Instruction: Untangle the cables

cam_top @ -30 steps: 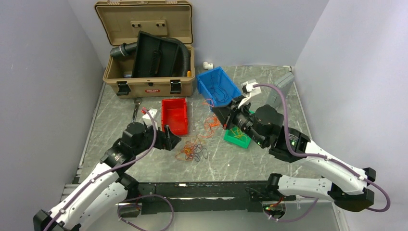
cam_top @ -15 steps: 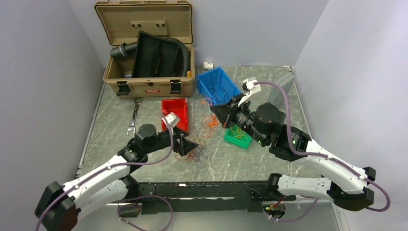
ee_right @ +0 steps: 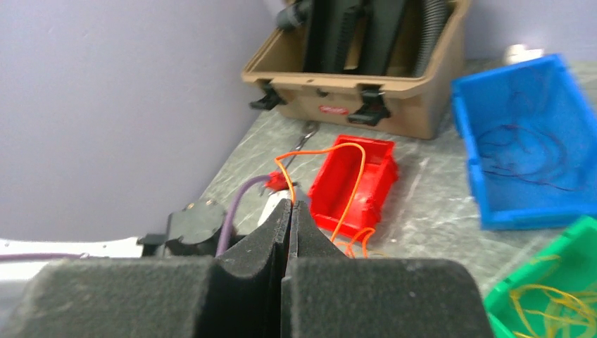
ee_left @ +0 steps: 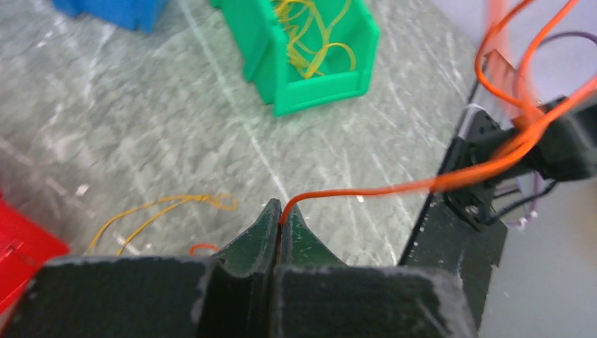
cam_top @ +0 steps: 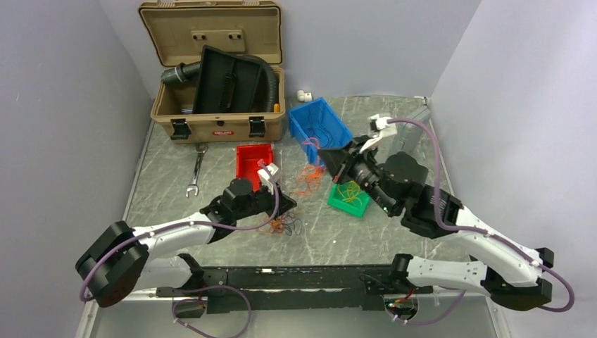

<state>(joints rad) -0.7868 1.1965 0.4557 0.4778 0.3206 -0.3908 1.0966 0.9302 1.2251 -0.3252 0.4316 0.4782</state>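
**Both grippers are pinched on an orange cable**

Your left gripper (ee_left: 280, 211) has its jaws pressed together. An orange cable (ee_left: 366, 191) comes straight out of the seam at the tips. From there it runs level to the right, clear of the table (ee_left: 141, 134), and ends in a blurred loop against the other arm's black body. On the marble just left of those tips lies a loose yellow strand (ee_left: 165, 208), not touching the fingers.

Your right gripper (ee_right: 291, 208) is clamped too. An orange strand rises from between its tips, arches over the red bin (ee_right: 355, 184) and drops back down beside it.

From above, the left gripper (cam_top: 287, 204) sits low, right at the upper edge of the small heap of cables (cam_top: 285, 225) on the table. The right gripper (cam_top: 326, 156) is held higher, near the blue bin (cam_top: 320, 127), with an orange tangle (cam_top: 308, 179) below and between the two grippers. The green bin (cam_top: 348, 197) holds yellow strands, and the blue bin holds thin dark ones.
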